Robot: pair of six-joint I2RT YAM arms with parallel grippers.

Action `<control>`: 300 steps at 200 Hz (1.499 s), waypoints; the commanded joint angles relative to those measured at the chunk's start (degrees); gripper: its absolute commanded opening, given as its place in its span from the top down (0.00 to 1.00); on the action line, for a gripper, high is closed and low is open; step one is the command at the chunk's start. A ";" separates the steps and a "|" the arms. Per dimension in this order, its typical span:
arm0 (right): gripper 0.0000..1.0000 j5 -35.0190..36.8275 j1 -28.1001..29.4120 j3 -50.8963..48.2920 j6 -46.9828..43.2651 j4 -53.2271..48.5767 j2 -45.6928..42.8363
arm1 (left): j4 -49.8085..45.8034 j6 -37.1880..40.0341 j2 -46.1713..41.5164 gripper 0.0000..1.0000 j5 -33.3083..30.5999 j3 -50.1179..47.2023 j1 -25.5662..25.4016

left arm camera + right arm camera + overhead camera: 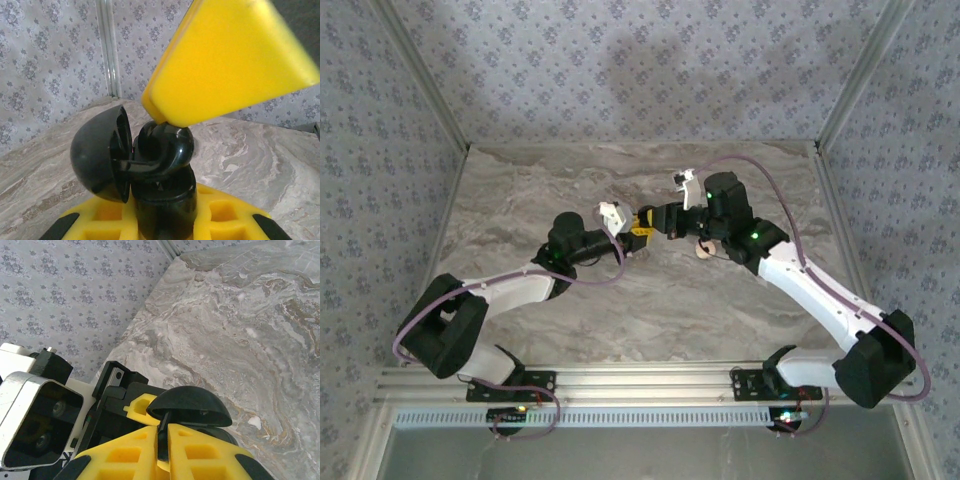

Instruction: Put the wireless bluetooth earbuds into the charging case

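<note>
The black charging case [165, 205] stands upright between the yellow fingers of my left gripper [165, 222], which is shut on its body. Its domed lid [95, 150] hangs open to the left. A glossy black earbud [167, 145] sits at the case's mouth, right under a yellow finger [230, 60] of my right gripper. In the right wrist view, my right gripper [165, 437] is shut on the earbud's thin black stem, just below the open lid [192, 402]. From above, both grippers [638, 228] [662, 218] meet at the table's middle.
The marble table [570, 180] lies between patterned walls and metal corner posts [107, 45]. A small pale round object [705, 249] lies under my right wrist. The left wrist's camera housing [35, 420] sits close beside my right fingers.
</note>
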 commanded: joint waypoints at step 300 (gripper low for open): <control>0.68 -1.15 0.54 -0.97 0.20 -0.76 -5.37 | -0.08 1.07 -3.10 0.86 1.56 1.06 -0.06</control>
